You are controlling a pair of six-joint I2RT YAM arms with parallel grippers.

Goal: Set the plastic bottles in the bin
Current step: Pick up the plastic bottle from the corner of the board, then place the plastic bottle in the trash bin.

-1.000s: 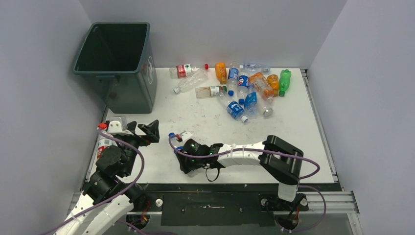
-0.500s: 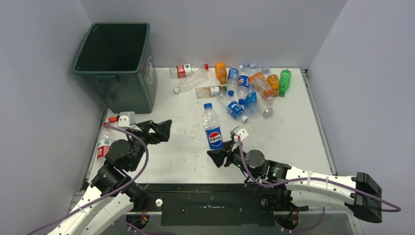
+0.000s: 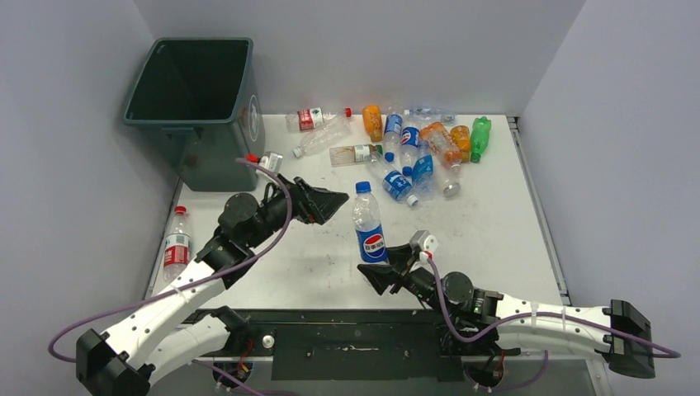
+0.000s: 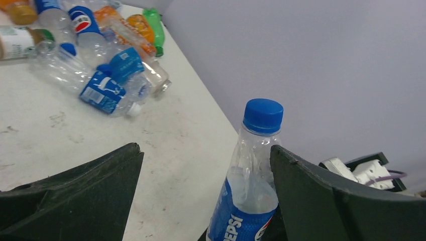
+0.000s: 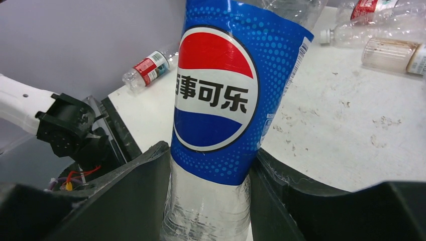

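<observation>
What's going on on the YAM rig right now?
It looks like a handover. The right gripper is shut on the lower body of a clear plastic Pepsi bottle with a blue label and cap, holding it upright. The left gripper is open beside the bottle's neck. The tall dark green-grey plastic bin stands far left, and most of the other bottles lie heaped at the back.
</observation>
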